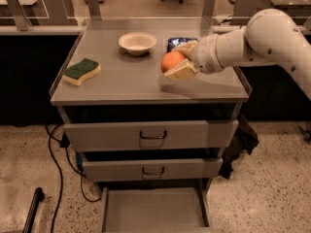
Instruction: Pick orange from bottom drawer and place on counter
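When you look through your one camera, you see your gripper [181,59] over the right side of the flat grey metal bench [121,84], not far from its front edge. Its two tan fingers [181,72] are pinching the small round orange [170,61]. One finger is low at the front of the fruit and the other is up behind it. The orange is over the bench top, and a dark shadow lies on the metal just under it. The fruit hangs just above the top. Your fat white arm [262,35] comes in from the right side.

Just behind the gripper lies a shiny blue packet [176,41], partly hidden by it. To the left of that sits a round cream bowl [137,42], near the back of the bench. A green and yellow sponge [82,71] lies near the left edge, well apart from the orange.

Under the bench top are three grey drawers. The top drawer [151,135] and the middle drawer [152,170] each have a dark handle, and both stick out a little. The lowest grey drawer [154,210] is pulled far out, and you can see its flat grey floor. The orange is up high, well apart from it. A black cable [54,159] hangs down on the left onto the speckled floor [272,198].
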